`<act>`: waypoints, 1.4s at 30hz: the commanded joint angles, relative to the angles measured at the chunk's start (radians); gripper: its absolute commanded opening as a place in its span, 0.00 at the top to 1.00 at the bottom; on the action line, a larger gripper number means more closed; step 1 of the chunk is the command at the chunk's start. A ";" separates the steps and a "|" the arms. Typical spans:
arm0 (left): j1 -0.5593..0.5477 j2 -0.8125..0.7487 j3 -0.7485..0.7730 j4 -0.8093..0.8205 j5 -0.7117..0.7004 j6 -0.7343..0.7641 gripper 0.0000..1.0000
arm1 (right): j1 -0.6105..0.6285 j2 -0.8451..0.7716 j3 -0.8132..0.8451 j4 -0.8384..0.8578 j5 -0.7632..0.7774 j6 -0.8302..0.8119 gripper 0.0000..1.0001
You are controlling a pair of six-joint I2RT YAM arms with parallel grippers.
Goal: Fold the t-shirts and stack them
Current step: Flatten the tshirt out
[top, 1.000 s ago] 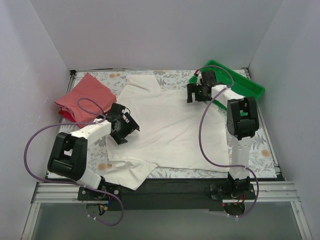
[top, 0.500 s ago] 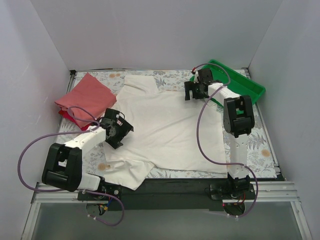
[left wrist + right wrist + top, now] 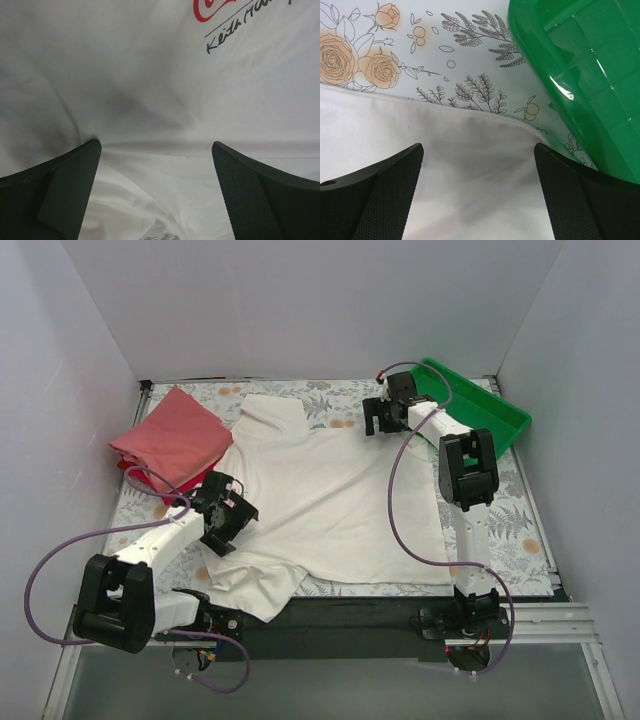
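A large cream-white t-shirt (image 3: 335,495) lies spread over the middle of the table, one sleeve hanging over the near edge. Its red print and black lettering (image 3: 235,20) show through in the left wrist view. A folded salmon-pink t-shirt (image 3: 175,430) lies on a red one at the far left. My left gripper (image 3: 228,530) is open over the white shirt's left edge (image 3: 155,165), its fingers (image 3: 65,190) wide apart. My right gripper (image 3: 372,420) is open over the shirt's far right corner (image 3: 480,165), beside the green tray (image 3: 590,70).
The green plastic tray (image 3: 480,400) sits at the far right corner. The table carries a floral-patterned cloth (image 3: 520,530). White walls close in the left, back and right. A metal rail (image 3: 330,625) runs along the near edge.
My left gripper has moved nearer and to the left, to the white shirt's left edge. My right gripper has moved farther back and left, to the shirt's far right corner.
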 commanded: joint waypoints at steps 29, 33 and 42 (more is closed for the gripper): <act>0.006 0.236 0.331 0.094 -0.053 0.190 0.06 | 0.030 -0.520 -0.601 0.095 0.087 0.135 0.02; 0.007 0.334 0.383 0.140 -0.061 0.227 0.05 | 0.031 -0.510 -0.669 0.084 0.105 0.113 0.02; 0.007 0.572 0.511 0.177 -0.066 0.285 0.05 | 0.011 -0.332 -0.519 -0.006 0.240 0.075 0.02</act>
